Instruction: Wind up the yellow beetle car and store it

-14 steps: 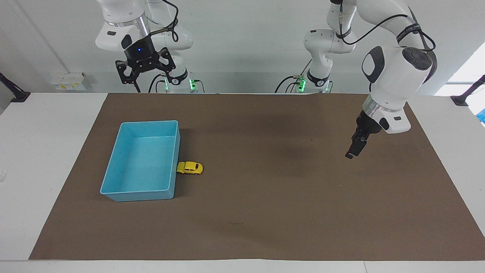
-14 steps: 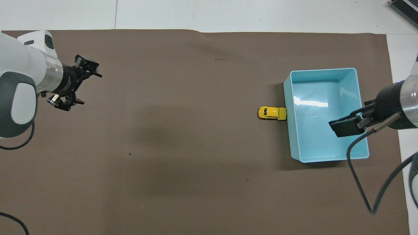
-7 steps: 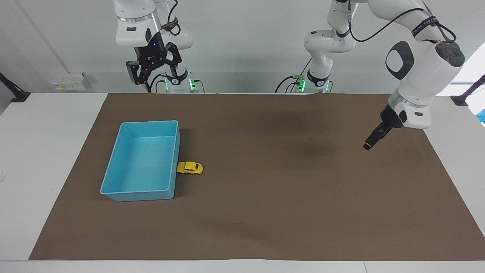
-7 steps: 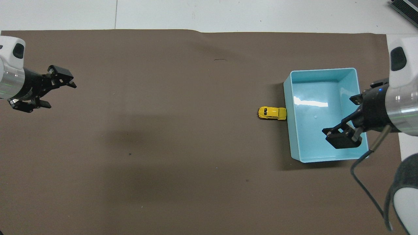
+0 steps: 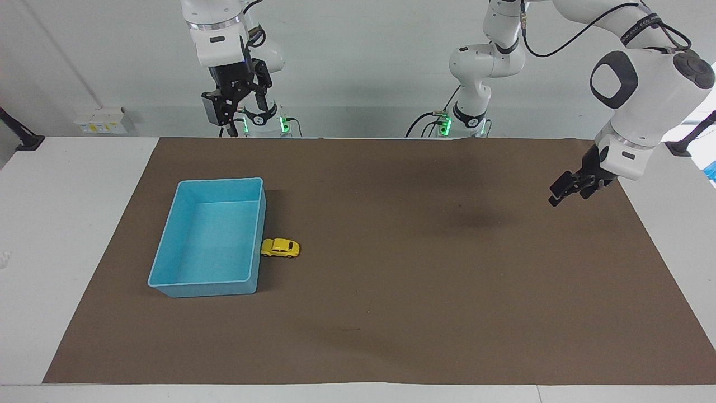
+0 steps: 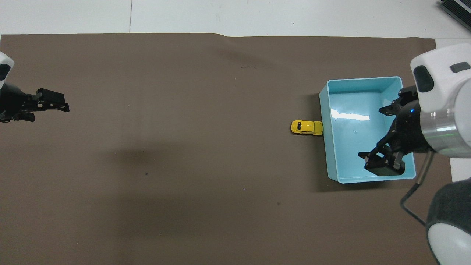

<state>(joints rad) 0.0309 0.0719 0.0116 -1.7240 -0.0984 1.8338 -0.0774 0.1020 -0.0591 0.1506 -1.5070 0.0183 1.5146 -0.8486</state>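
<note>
Overhead view: our yellow beetle car [image 6: 307, 127] touches the blue bin [image 6: 371, 81] — our left claw [image 5: 569, 188] and right claw [image 5: 232, 106] hang spread apart, empty.

My yellow beetle car [image 5: 280, 247] looks like glossy painted plastic or metal; I cannot tell which. The light-blue bin [image 5: 168, 246], at the left of the facing view, is smooth plastic, its floor catching a bright glare in the overhead view. The brown mat [image 5: 425, 291] across the middle is matt, paper-like, faintly creased. My arms' shells are glossy white, with brushed-metal wrist rings.
</note>
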